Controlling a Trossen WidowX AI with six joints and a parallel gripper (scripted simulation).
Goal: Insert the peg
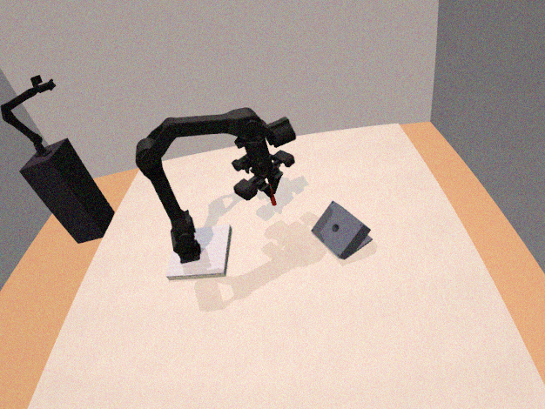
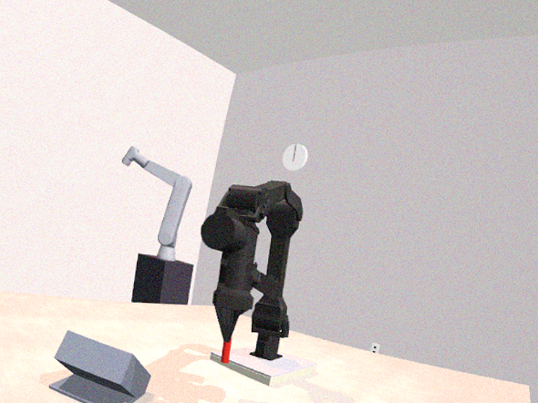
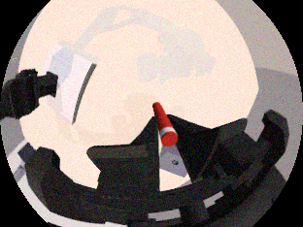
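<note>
A red round peg (image 1: 273, 201) (image 2: 226, 352) (image 3: 163, 119) with a pale band near its top end is in the air, its bottom end pointing down. My gripper (image 1: 271, 190) (image 2: 226, 339) (image 3: 161, 119) is shut on the peg and holds it above the table. The fingers hide part of the peg in the top and exterior views. The grey sloped panel (image 1: 351, 224) (image 2: 97, 356) (image 3: 181, 168) stands apart from the peg, to its right in the top view. Its face has one round dark hole (image 1: 335, 227) (image 3: 175, 162). The face is turned away in the exterior view.
The arm stands on a white base plate (image 1: 216, 259) (image 2: 294, 367) (image 3: 73, 92). A dark pedestal (image 1: 65, 193) (image 2: 161, 280) with another arm (image 1: 19, 125) (image 2: 173, 208) stands beyond the table. A round clock (image 2: 295, 157) hangs on the wall.
</note>
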